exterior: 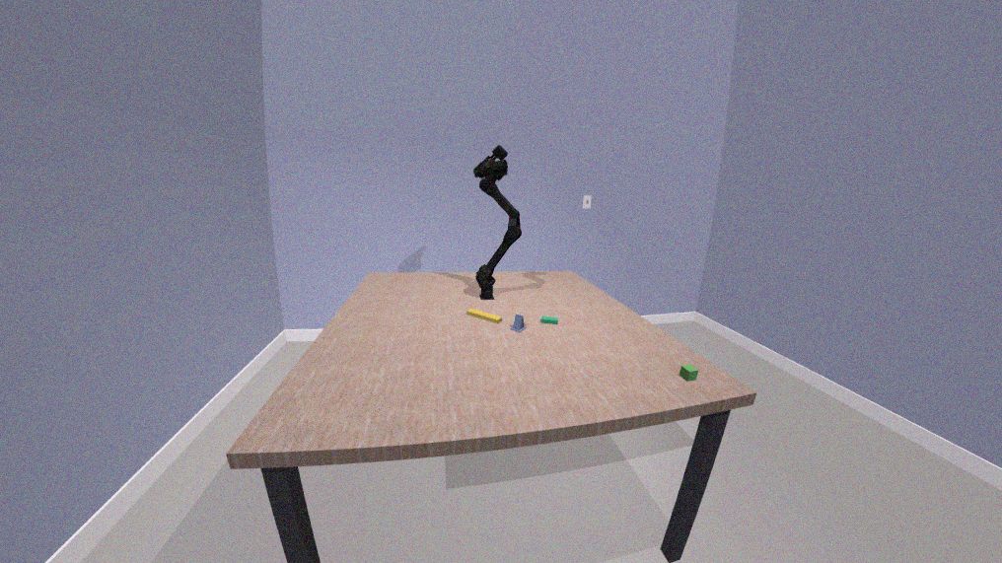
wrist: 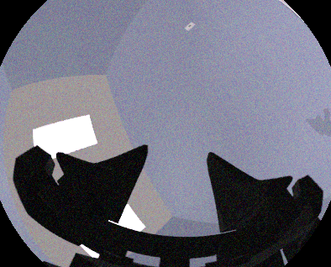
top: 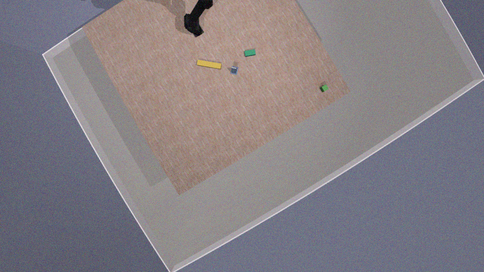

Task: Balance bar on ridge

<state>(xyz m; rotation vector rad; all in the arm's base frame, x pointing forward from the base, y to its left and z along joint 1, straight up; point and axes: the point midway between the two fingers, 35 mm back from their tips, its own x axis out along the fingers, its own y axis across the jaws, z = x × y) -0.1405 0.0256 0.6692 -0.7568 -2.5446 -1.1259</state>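
The long yellow bar (top: 208,64) (exterior: 484,316) lies flat on the table. The small blue ridge (top: 234,70) (exterior: 519,322) stands upright on the table just beside the bar's right end in the top and exterior views, not under it. My gripper (wrist: 178,153) is open, with nothing between its fingers in the wrist view, and it faces the walls and ceiling. It is high above the table, far from the bar and the ridge. In the top view the gripper is out of frame, and in the exterior view its fingers are too small to make out.
A teal block (top: 249,52) (exterior: 549,320) lies flat near the ridge, on the side away from the bar. A green cube (top: 324,87) (exterior: 688,373) sits near the front right corner of the table (top: 199,140) (exterior: 384,394). The arm's base stands behind the bar.
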